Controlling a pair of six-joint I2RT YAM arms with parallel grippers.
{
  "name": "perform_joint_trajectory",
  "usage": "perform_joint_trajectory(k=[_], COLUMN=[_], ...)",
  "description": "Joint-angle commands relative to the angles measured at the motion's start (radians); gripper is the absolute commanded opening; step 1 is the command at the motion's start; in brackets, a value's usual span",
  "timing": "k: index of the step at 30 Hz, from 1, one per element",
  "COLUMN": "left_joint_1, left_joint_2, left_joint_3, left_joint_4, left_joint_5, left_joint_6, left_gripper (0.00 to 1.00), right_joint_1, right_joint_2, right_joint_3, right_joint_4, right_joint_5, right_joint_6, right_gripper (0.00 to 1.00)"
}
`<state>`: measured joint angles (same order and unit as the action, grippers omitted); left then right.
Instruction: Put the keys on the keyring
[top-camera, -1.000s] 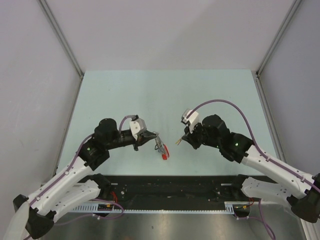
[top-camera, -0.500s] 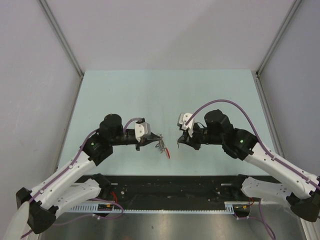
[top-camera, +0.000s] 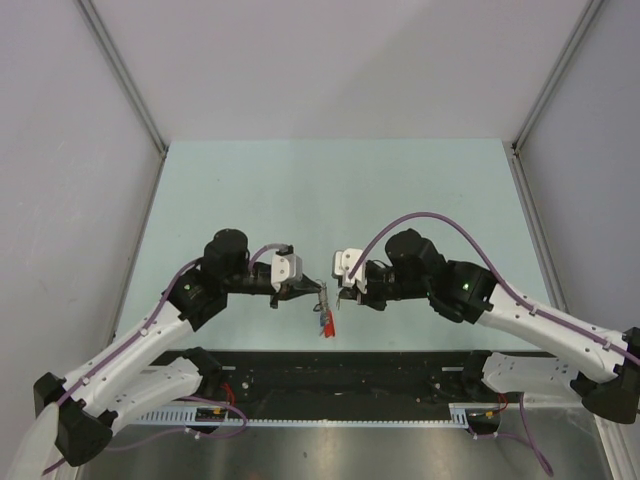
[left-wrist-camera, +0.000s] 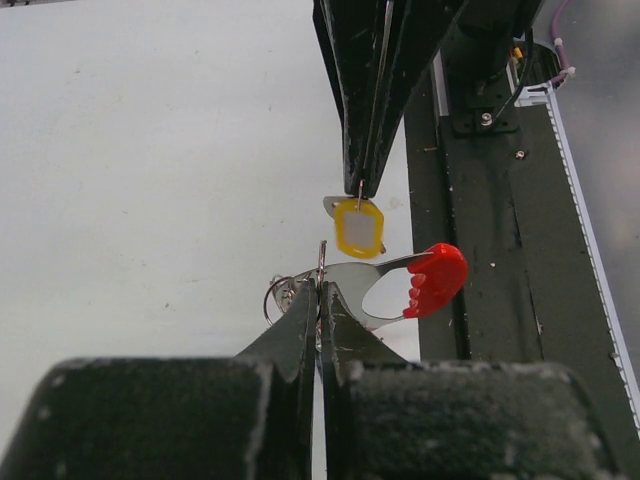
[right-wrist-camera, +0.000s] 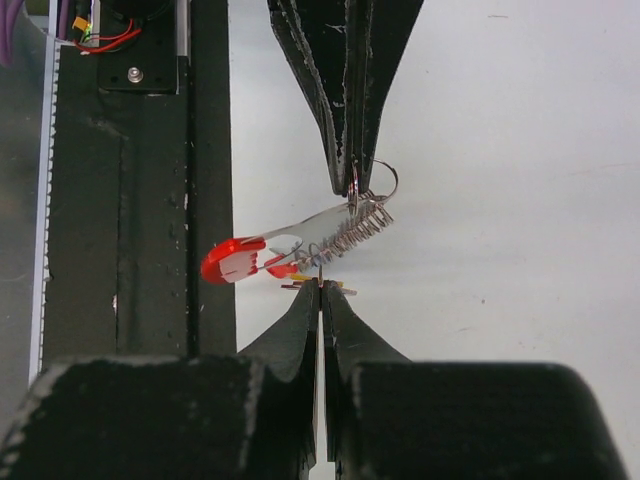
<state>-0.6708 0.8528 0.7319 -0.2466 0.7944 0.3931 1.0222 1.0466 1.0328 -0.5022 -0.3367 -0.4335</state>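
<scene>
My left gripper (top-camera: 317, 290) is shut on the keyring (left-wrist-camera: 372, 288), pinching its thin metal ring (left-wrist-camera: 276, 294) well above the table. From the ring hang a wire coil (right-wrist-camera: 361, 231) and a flat metal piece with a red curved end (left-wrist-camera: 436, 279). My right gripper (top-camera: 336, 293) faces it tip to tip, shut on a key with a yellow head (left-wrist-camera: 358, 228). In the left wrist view the key hangs just above the keyring's metal piece. In the right wrist view the key (right-wrist-camera: 302, 279) shows edge-on, its thin tip (right-wrist-camera: 320, 272) at the coil. Whether they touch I cannot tell.
The pale green table (top-camera: 330, 190) ends at a black rail (top-camera: 350, 372) along its near edge, right beneath the red end piece. Grey walls with metal posts close off the left, right and back.
Both grippers moved toward each other, the right one leftward with the key, closing the gap. The keyring swung from slanting sideways to hanging straight down between the two tips.
</scene>
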Motion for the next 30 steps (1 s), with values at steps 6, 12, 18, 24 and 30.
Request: perform_joint_trajectory(k=[6,12,18,24,30], left_joint_1=[0.007,0.005,0.005,0.005,0.005], left_joint_2=[-0.004,-0.014,-0.015,-0.017,-0.015], left_joint_3=[-0.009,-0.014,-0.015,-0.015,-0.017], left_joint_4=[0.033,0.033,0.035,0.038,0.044], left_joint_5=[0.092,0.100,0.114,0.111,0.111], left_joint_6=[0.049,0.061,0.067,0.064,0.062], left_gripper=[0.00,0.00,0.00,0.00,0.00], right_joint_1=[0.036,0.041,0.044,0.049,0.052], right_joint_2=[0.021,0.029,0.032,0.035,0.046], right_joint_3=[0.047,0.047,0.047,0.046,0.047], right_joint_4=[0.073,0.087,0.087,0.087,0.087], right_joint_5=[0.039,0.057,0.057,0.056,0.056], right_joint_6=[-0.036,-0.042,-0.044,-0.051,-0.053], right_gripper=[0.00,0.00,0.00,0.00,0.00])
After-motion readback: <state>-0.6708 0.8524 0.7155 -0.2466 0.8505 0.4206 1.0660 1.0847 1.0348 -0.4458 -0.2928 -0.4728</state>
